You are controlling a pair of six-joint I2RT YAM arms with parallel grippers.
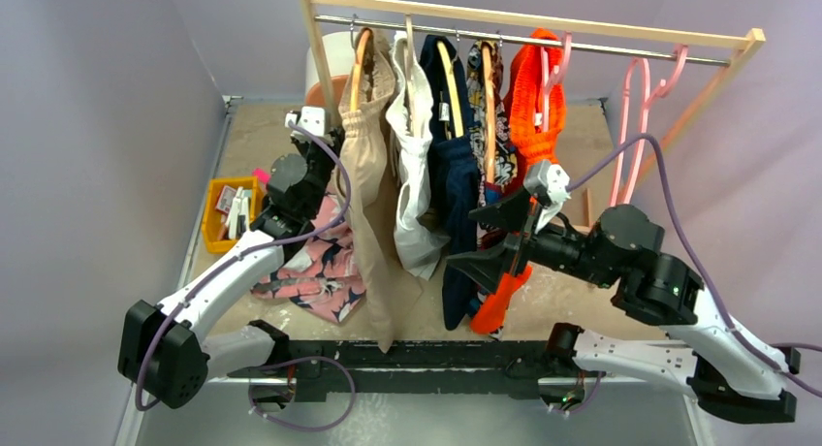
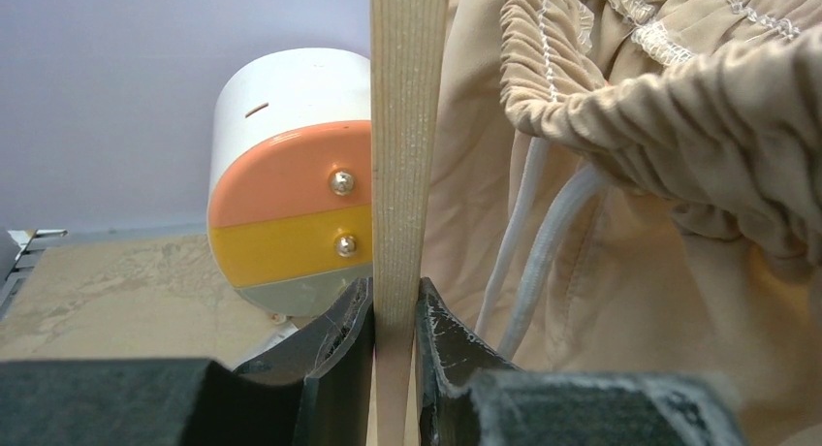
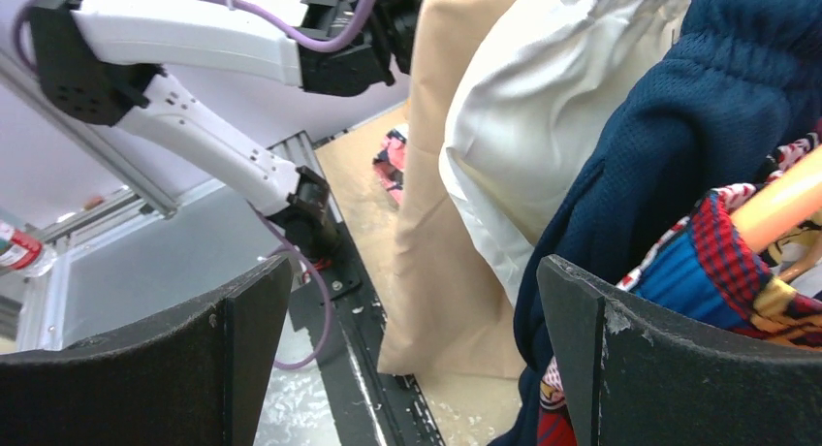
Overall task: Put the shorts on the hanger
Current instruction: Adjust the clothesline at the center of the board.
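Left gripper (image 2: pixel 395 305) is seen clamped narrow on the rack post (image 2: pixel 407 126), beside a tan garment (image 2: pixel 679 175). Right gripper (image 3: pixel 407 349) is held wide, nothing in it, near the hung clothes (navy garment (image 3: pixel 679 175) closest). The shorts (image 1: pixel 315 267) are laid on the table (image 1: pixel 257 136). The hanger (image 1: pixel 635 70) is hung bare on the rail's right part.
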